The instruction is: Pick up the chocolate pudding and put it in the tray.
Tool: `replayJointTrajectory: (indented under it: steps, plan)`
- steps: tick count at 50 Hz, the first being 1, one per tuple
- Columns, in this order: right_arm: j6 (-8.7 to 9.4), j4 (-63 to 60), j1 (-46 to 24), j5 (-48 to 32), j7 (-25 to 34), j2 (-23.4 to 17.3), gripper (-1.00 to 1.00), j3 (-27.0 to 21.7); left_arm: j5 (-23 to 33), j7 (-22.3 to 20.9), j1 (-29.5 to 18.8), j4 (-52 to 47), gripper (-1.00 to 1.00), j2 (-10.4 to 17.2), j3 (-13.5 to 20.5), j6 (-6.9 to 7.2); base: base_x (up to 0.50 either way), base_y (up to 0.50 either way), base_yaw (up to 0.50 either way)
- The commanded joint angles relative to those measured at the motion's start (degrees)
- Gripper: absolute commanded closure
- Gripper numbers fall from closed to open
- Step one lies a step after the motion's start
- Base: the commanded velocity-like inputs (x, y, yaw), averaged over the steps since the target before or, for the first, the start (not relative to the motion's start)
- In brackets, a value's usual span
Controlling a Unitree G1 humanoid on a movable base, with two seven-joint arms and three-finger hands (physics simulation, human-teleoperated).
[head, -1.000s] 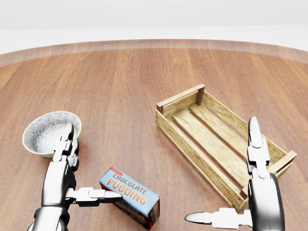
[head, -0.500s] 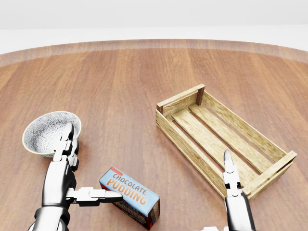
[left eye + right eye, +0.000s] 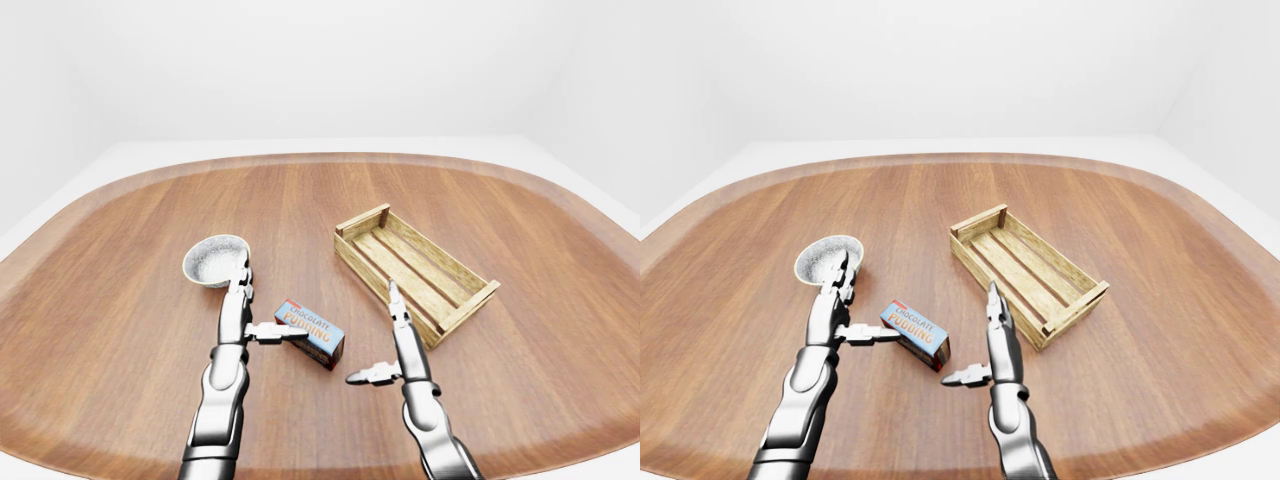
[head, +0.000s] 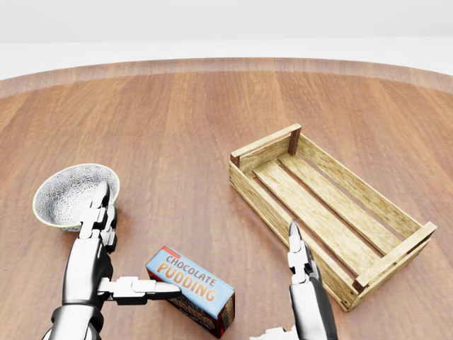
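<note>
**Pudding box not yet lifted, crate waiting empty**

The blue, red-edged cardboard box lettered "Chocolate Pudding" lies flat on the round brown wooden table, between the robot's two silver hands, and nothing lies in the slatted light-wood crate that serves as the tray, which sits well apart to the box's right in the head view. By my reading the task is at its start: the grasp is not made, and the lift, the carry across to the tray and the release are all left to do.

The left hand stands wide, its fingers stretched toward the white, speckled ceramic bowl at the head view's left, while its thumb reaches sideways to the near-left end of the box and looks to touch it; it closes on nothing. The right hand is also spread, its fingers upright just beside the tray's near wall, holding nothing.

The head view cuts off the right hand at the bottom edge, so its thumb barely shows there. The left-eye view shows that hand whole, with the thumb pointing toward the box across a clear gap. The eye views also show most of the oval table and the pale floor beyond.
</note>
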Motion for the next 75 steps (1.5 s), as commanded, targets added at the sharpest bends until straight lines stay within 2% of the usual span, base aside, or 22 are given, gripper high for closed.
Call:
replayJointTrajectory:
  steps: [1, 16, 24, 25, 27, 31, 40, 47, 53, 70, 71, 73, 74, 75]
  plan:
    - [0.00, 9.35, -5.60, -1.55, -2.13, 1.36, -1.00, 0.45, -2.86, -1.77, 0.49, -0.56, -1.00, -0.06, 0.56, -0.21, 0.00, 0.00, 0.00]
    - [0.00, 12.64, -8.65, -3.38, -3.26, 3.16, -1.00, 1.87, -2.91, -1.85, 0.45, -0.55, -1.00, -0.05, 0.57, -0.17, 0.00, 0.00, 0.00]
    - [0.00, 16.95, -10.65, -4.69, -4.70, 3.95, -1.00, 2.18, -2.94, -1.89, 0.33, 0.05, -1.00, -0.03, 0.61, -0.62, 0.00, 0.00, 0.00]
    - [0.00, 22.10, -11.98, -6.40, -7.70, 3.81, -1.00, 2.07, -2.94, -1.90, 0.34, 0.04, -1.00, -0.02, 0.62, -0.62, 0.00, 0.00, 0.00]
    - [0.00, 18.77, -11.33, -5.75, -5.47, 4.53, -1.00, 2.36, -2.97, -1.91, 0.36, 0.03, -1.00, -0.01, 0.64, -0.62, 0.00, 0.00, 0.00]
    - [0.00, 19.98, -12.02, -6.35, -5.92, 4.90, -1.00, 2.77, -2.98, -1.87, 0.44, -0.56, -1.00, -0.02, 0.62, -0.12, 0.00, 0.00, 0.00]
    - [0.00, 22.45, -13.05, -8.02, -6.95, 5.99, -1.00, 3.88, -3.12, -1.88, 0.31, -0.37, -1.00, 0.01, 0.75, -0.19, 0.00, 0.00, 0.00]
    - [0.00, 24.99, -13.89, -8.75, -7.72, 6.86, -1.00, 4.56, -3.13, -1.78, 0.41, -1.13, -1.00, -0.04, 0.66, 0.50, 0.00, 0.00, 0.00]
    - [0.00, 27.82, -14.83, -9.72, -8.84, 7.35, -1.00, 4.90, -3.18, -1.86, 0.24, -0.48, -1.00, -0.01, 0.71, 0.00, 0.00, 0.00, 0.00]
    - [0.00, 34.97, -17.33, -11.12, -10.62, 8.32, -1.00, 4.23, -3.19, -1.88, 0.21, -0.50, -1.00, 0.00, 0.71, 0.04, 0.00, 0.00, 0.00]
    - [0.00, 35.01, -17.28, -11.18, -10.50, 8.36, -0.89, 4.23, -3.18, -1.86, 0.21, -0.50, -1.00, 0.00, 0.71, 0.05, 0.00, 0.00, 0.00]
    - [0.00, 35.54, -17.48, -11.36, -10.70, 8.35, -0.18, 4.15, -3.18, -1.84, 0.21, -0.50, -1.00, 0.00, 0.72, 0.05, 0.00, 0.00, 0.00]
    - [0.00, 35.74, -17.59, -11.46, -10.79, 8.38, 0.68, 4.12, -3.20, -1.85, 0.21, -0.50, -1.00, -0.01, 0.72, 0.05, 0.00, 0.00, 0.00]
    - [0.00, 36.03, -17.67, -11.59, -10.97, 8.38, 1.00, 4.10, -3.19, -1.85, 0.21, -0.50, -1.00, 0.00, 0.71, 0.06, 0.00, 0.00, 0.00]
